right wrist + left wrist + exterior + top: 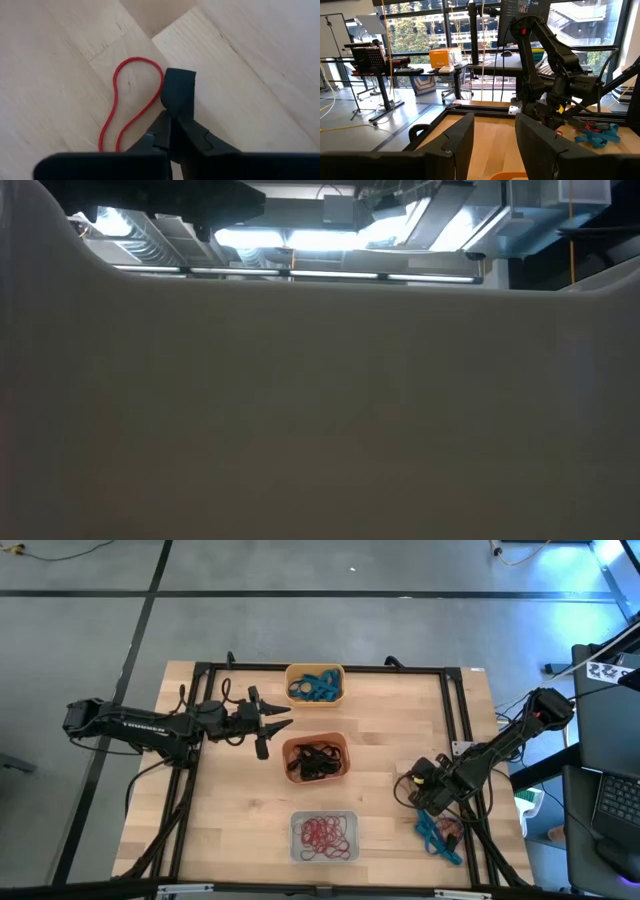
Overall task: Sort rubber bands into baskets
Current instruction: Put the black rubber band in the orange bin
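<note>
Three baskets stand in a row down the table's middle. The yellow-orange one [315, 668] holds blue rubber bands, the red-orange one [316, 738] black ones, and the pale one [325, 815] red ones. My right gripper [177, 95] points steeply down at the table's right side [420, 795], its fingers shut beside a red rubber band [116, 100] that lies flat on the wood. Loose blue and red bands [438, 835] lie just nearer the front edge. My left gripper [275, 725] hangs level and open, left of the red-orange basket. My right gripper's shut fingertips [172, 87] come from above, slanting, down to the wood. They are closed on a dark band that touches the right strand of the red band's loop [159, 95]. The red band lies flat and slack on the table.
A black frame rail [455, 710] runs around the table top, close to the right arm. The pale basket's wall [320, 410] fills the low view. Bare wood lies between the baskets and the right gripper.
</note>
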You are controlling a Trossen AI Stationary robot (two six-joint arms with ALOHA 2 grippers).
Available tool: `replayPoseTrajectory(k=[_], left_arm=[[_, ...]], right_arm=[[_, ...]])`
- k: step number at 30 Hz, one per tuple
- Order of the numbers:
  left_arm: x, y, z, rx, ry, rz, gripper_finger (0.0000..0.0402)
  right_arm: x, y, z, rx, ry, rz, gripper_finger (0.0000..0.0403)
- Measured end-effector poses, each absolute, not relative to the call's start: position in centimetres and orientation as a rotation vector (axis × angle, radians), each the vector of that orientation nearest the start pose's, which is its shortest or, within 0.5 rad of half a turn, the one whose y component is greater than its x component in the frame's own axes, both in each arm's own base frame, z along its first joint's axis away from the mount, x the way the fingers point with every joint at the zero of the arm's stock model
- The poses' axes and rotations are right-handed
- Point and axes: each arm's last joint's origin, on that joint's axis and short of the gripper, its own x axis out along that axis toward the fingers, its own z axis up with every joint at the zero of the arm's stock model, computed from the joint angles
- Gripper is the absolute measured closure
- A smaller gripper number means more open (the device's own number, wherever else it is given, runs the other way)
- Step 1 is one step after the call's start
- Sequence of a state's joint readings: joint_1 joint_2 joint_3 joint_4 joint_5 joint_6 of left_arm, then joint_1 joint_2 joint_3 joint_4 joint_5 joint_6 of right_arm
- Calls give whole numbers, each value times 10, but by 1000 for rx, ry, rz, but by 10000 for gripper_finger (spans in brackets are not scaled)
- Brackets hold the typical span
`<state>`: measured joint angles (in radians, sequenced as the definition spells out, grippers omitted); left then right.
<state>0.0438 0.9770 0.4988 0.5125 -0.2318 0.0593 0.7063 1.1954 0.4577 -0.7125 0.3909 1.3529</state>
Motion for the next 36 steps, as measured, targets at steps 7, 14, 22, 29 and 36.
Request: replayPoseTrajectory(k=[7, 14, 22, 29, 36], left_arm=[[213, 16, 266, 56, -26, 277, 260], [213, 16, 266, 56, -26, 276, 260], [213, 16, 266, 51, -27, 277, 260], [213, 16, 266, 55, -27, 277, 260], [213, 16, 266, 55, -26, 277, 260]], right_arm=[[136, 99, 160, 341, 1070, -553, 396], [155, 109, 203, 210, 901, -504, 391], [193, 104, 230, 179, 767, -369, 396], [223, 87, 245, 164, 620, -274, 393], [249, 70, 247, 150, 534, -225, 397]])
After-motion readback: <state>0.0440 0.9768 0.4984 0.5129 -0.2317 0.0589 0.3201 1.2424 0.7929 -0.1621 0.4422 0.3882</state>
